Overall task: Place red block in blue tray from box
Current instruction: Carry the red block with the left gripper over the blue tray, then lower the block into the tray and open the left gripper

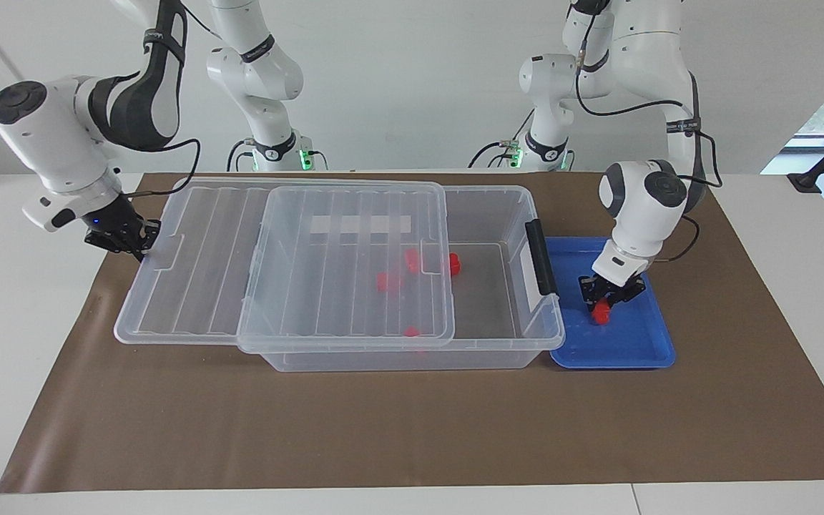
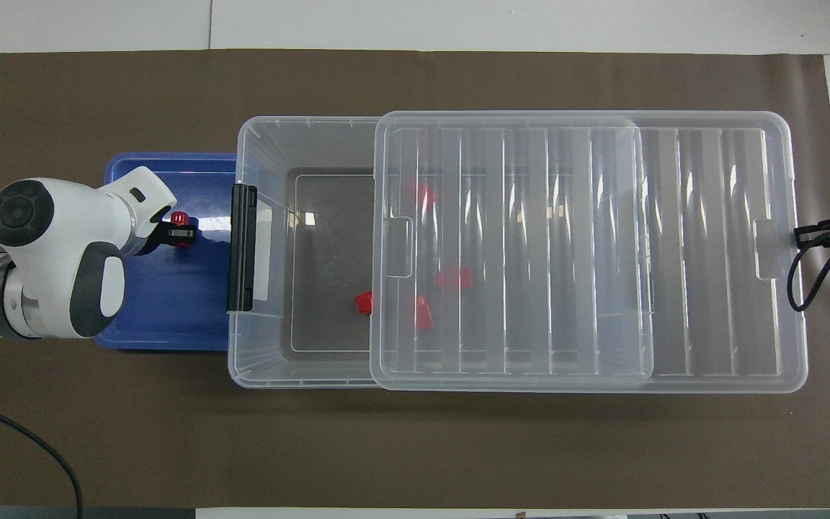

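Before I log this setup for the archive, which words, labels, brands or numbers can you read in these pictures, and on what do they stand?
No text can be read for certain.
White label strip on the box: looks blank.
Black band on the left arm: small white lettering, too small to read.
Black bands on the right arm: lettering too small to read.
Blue tray, red block, lid: no markings show.
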Controlling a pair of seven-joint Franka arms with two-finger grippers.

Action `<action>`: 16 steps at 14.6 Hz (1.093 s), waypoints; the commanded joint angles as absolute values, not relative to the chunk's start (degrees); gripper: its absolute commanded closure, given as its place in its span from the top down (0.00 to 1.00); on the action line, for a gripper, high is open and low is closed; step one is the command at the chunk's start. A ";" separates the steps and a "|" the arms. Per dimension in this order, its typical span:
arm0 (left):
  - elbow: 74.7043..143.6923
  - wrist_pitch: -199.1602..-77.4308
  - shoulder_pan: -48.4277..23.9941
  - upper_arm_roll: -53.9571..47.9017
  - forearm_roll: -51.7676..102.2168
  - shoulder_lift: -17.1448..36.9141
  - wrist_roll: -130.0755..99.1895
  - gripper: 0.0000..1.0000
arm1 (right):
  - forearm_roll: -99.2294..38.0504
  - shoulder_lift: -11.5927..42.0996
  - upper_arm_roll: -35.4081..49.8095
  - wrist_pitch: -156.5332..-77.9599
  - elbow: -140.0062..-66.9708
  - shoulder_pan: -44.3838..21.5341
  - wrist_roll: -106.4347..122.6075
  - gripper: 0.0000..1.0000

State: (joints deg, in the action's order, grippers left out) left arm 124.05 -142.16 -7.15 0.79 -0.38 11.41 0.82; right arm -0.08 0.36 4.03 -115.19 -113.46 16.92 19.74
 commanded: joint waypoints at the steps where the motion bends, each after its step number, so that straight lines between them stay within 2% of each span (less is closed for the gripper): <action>1: 124.10 -142.65 -6.86 0.62 0.53 10.90 1.14 1.00 | 0.09 -1.05 4.57 -115.58 -115.14 15.22 16.01 0.00; 4: 122.88 -140.81 -7.21 0.62 0.53 8.89 1.32 1.00 | 0.00 -1.23 4.57 -115.49 -115.49 12.76 12.06 0.00; 6: 120.95 -135.03 -7.21 0.62 0.53 6.08 1.58 1.00 | 0.00 -1.41 4.57 -115.58 -116.01 10.47 7.93 0.00; 10: 109.72 -117.82 -7.21 0.53 0.53 4.13 1.67 1.00 | 0.00 -1.49 4.66 -115.40 -116.28 7.56 3.26 0.00; 16: 93.27 -98.99 -5.55 0.79 0.53 3.95 1.84 1.00 | 0.00 -1.58 4.66 -115.40 -116.28 2.91 -3.86 0.00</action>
State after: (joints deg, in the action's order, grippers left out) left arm 99.13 -105.09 -6.96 0.87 -0.36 2.90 0.81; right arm -0.08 -0.26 4.45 -115.15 -114.79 4.44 -0.81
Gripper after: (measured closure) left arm 0.000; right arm 0.991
